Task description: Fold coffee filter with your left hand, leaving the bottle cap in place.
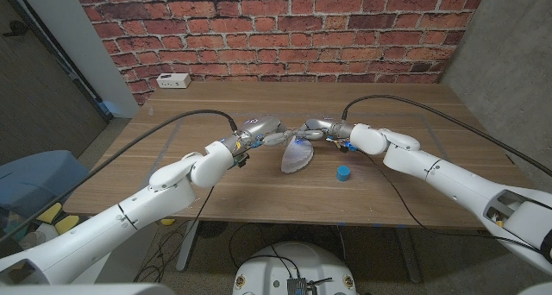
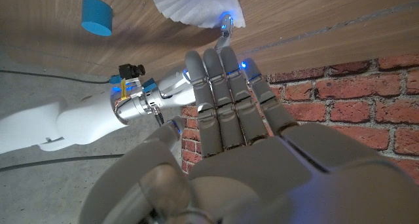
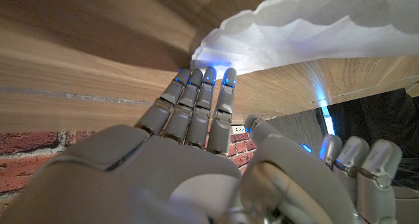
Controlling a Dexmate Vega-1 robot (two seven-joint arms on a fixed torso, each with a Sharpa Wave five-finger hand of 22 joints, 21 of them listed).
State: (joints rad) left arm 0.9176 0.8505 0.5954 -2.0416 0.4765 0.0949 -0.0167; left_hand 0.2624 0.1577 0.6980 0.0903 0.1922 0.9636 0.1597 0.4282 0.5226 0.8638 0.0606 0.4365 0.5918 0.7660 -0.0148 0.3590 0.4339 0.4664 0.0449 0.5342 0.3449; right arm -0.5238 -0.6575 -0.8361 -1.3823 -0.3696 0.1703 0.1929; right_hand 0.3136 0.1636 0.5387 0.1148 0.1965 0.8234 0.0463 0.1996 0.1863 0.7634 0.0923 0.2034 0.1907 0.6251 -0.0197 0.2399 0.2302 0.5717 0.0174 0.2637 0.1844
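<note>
The white pleated paper coffee filter (image 1: 297,158) is being touched at its far edge by the outstretched fingers of the right hand (image 1: 316,130); nothing is being held by the straight-fingered left hand (image 1: 264,133), the small round blue bottle cap (image 1: 343,172) lying nearby on the wooden table (image 1: 405,114).

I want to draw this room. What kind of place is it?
Probably a lab or workshop: a brick wall, a wooden table with cables, and a coffee filter and blue bottle cap laid out.

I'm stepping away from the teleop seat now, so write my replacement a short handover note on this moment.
Left hand: fingers straight, raised well above the table near the coffee filter's far edge, gripping nothing.
Right hand: fingertips at the same far edge; whether it pinches the paper is unclear.
The filter lies mid-table; from the head view it may already be doubled over, hard to tell.
Bottle cap sits just right of it, apart.
Left: finish or confirm the fold, cap untouched.
</note>
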